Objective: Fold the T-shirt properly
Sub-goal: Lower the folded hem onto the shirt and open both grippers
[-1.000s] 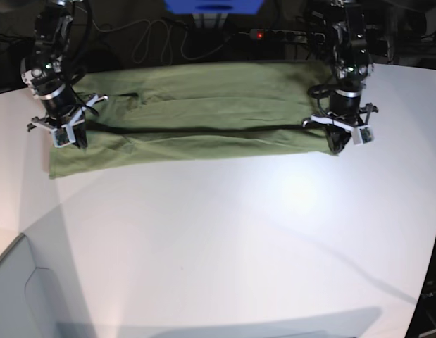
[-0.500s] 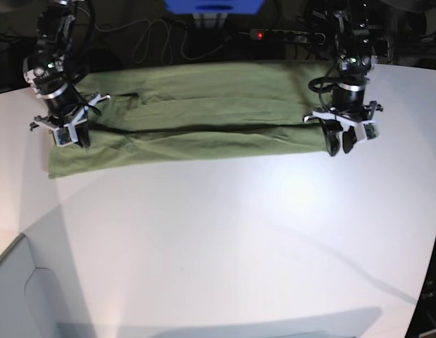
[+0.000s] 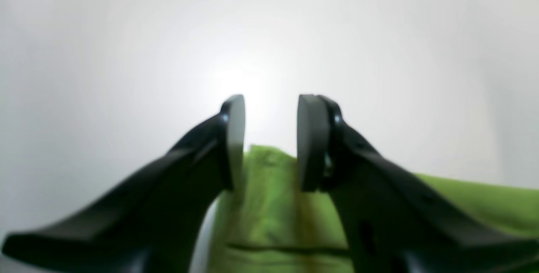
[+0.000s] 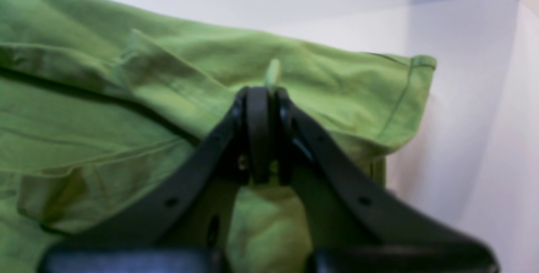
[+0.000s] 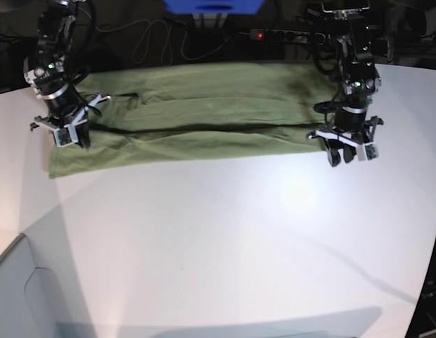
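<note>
Two grippers sit at opposite ends of the shirt, which lies as a long green band across the far part of the white table, its long axis running side to side in the base view with a dark fold line down its length. The right gripper, on that view's left, is clenched on a pinch of cloth near the shirt's end; its wrist view shows a small green tab poking up between the closed jaws, with a hemmed corner just beyond. The left gripper is released: its jaws stand apart with bare table showing between the tips, and the shirt's edge lies under and behind them, toward the arm's base. In the base view it hangs just off the shirt's near corner at that end, apart from the cloth. Judged from this, only one end is held, so any lift or fold along the long axis turns on the left gripper coming back onto that corner. No containers are in view.
</note>
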`<state>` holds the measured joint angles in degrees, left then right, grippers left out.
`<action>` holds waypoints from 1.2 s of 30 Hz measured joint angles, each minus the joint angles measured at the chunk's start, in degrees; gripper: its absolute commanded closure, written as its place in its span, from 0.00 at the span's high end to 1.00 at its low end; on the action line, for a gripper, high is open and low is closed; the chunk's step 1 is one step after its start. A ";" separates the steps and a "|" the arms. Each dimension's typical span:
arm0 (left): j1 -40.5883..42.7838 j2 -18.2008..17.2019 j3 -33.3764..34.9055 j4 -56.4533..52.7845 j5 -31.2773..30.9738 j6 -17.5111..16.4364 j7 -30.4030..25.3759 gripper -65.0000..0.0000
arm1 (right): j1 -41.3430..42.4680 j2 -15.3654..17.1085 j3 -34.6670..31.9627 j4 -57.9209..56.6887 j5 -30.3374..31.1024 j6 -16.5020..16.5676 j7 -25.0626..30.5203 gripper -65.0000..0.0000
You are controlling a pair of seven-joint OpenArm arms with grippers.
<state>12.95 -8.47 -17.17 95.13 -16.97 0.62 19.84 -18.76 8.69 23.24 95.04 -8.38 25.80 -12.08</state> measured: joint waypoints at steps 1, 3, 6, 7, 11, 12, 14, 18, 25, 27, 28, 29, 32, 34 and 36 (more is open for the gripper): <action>-0.17 0.02 -0.02 0.07 0.07 0.02 0.39 0.31 | 0.02 0.00 -0.02 0.00 0.02 0.00 0.04 0.00; -0.11 -0.09 -0.13 0.42 0.07 0.00 1.57 0.31 | 0.02 0.00 -0.02 0.00 0.00 0.00 0.02 0.00; -0.11 -0.09 -0.11 0.17 0.04 0.00 1.88 0.31 | 0.11 0.02 0.00 0.00 0.02 0.00 0.04 0.00; -0.13 -0.11 -0.11 -0.07 0.07 0.00 2.03 0.31 | 0.15 0.02 -0.02 0.00 0.00 0.00 0.02 0.00; -0.13 -0.11 -0.11 -0.13 0.09 0.02 2.27 0.31 | 0.15 0.02 -0.02 0.00 0.00 0.00 0.02 0.00; -0.15 -0.11 -0.11 -0.13 0.09 0.02 2.29 0.31 | 0.15 0.02 0.00 0.00 0.00 0.00 0.02 0.00; -0.13 -0.11 0.11 -0.13 0.46 0.00 2.29 0.31 | 0.15 0.02 -0.02 0.00 0.02 0.00 0.02 0.00; -0.42 0.33 0.26 -1.31 4.87 0.00 2.08 0.31 | 0.15 0.00 -0.02 0.00 0.02 0.00 0.02 0.00; -1.57 0.42 0.28 -3.30 5.42 0.00 2.27 0.31 | 0.15 0.00 -0.02 0.00 0.00 0.00 0.02 0.00; -1.55 0.42 0.39 -3.30 5.42 -0.02 2.29 0.31 | 0.15 0.02 -0.02 0.00 0.00 0.00 0.02 0.00; -1.53 0.44 0.39 -3.30 5.44 -0.02 2.29 0.30 | 0.15 0.02 -0.02 0.00 0.02 0.00 0.02 0.00; -1.55 0.42 0.39 -3.32 5.44 -0.02 2.29 0.30 | 0.15 0.02 -0.02 0.00 0.00 0.00 0.02 0.00; -1.70 0.42 0.39 -3.67 5.42 -0.02 2.29 0.29 | 0.15 0.02 -0.02 0.00 0.02 0.00 0.02 0.00; -1.70 0.55 0.39 -3.72 5.22 -0.13 2.27 0.23 | 0.15 0.00 -0.02 0.00 0.02 0.00 0.02 0.00; -1.70 0.55 0.39 -3.72 5.22 -0.24 2.29 0.15 | 0.15 0.02 -0.02 0.00 0.00 0.00 0.02 0.00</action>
<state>11.25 -7.92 -16.78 91.42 -11.75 0.38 22.13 -18.61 8.71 23.22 95.04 -8.38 25.80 -12.05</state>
